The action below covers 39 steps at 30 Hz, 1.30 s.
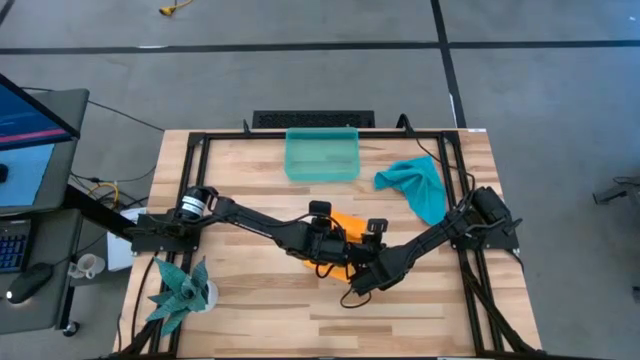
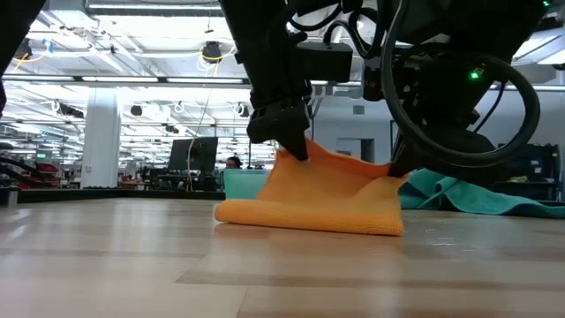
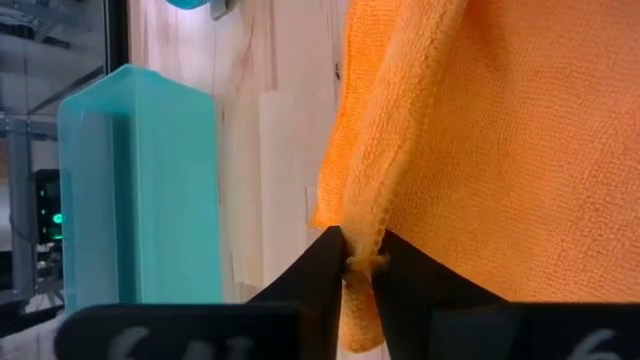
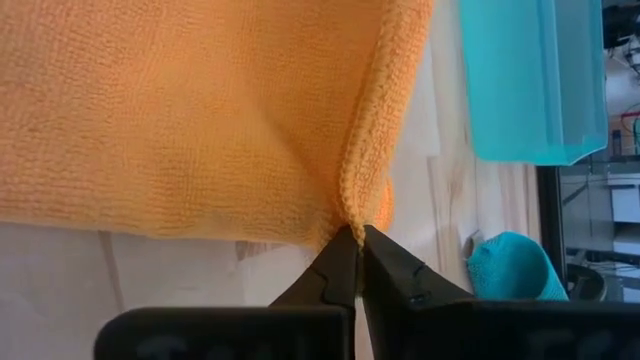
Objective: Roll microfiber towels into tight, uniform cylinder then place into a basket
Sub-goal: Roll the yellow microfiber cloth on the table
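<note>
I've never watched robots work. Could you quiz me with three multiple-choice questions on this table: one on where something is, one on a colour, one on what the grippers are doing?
1. Where does the translucent sea-green plastic basket stand?
A. far edge
B. near edge
C. on the floor
2. What colour is the microfiber towel between the arms?
A. white
B. orange
C. black
3. The left gripper and right gripper are:
A. wide open
B. inside the basket
C. pinching the towel's edge

Answers: 1 A, high view shows it; 2 B, every view; 3 C, both wrist views show cloth between closed fingers.
</note>
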Each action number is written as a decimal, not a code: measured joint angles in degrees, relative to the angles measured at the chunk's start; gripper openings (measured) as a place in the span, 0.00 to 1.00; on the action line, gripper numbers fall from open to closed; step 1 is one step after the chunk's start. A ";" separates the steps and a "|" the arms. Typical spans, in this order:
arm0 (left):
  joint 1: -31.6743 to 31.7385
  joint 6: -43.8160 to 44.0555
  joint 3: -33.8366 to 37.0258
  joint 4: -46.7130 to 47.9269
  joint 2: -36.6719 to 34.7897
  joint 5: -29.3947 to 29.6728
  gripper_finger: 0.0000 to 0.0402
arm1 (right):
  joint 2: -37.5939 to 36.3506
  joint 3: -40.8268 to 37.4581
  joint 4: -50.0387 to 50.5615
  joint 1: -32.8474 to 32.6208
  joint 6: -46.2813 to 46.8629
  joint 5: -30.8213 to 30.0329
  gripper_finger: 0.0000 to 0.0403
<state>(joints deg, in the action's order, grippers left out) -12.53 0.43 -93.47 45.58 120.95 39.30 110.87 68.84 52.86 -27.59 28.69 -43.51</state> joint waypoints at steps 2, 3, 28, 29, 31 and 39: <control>0.09 0.07 0.00 0.02 0.00 -0.02 0.17 | 0.00 0.00 0.00 0.02 0.86 0.05 0.08; 0.17 0.19 0.00 0.02 0.00 -0.02 0.19 | 0.00 0.00 0.00 0.05 1.44 0.06 0.09; -2.11 2.45 -0.02 3.88 0.02 -1.41 0.34 | 0.02 0.11 18.09 -0.68 13.13 -4.48 0.45; -2.72 3.52 -0.02 5.17 -0.02 -0.35 0.34 | 0.02 0.11 21.11 -1.09 15.84 -4.80 0.44; -4.14 6.57 -0.54 9.23 -0.09 2.17 0.34 | 0.02 0.10 27.28 -2.18 21.48 -5.16 0.43; -10.37 23.28 -3.94 25.78 -0.24 6.58 0.34 | -2.12 0.16 36.34 -9.55 32.21 -6.82 0.41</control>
<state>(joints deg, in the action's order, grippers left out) -22.90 23.70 -97.42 71.36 120.70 45.88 108.75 69.00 89.20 -37.15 60.90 -50.33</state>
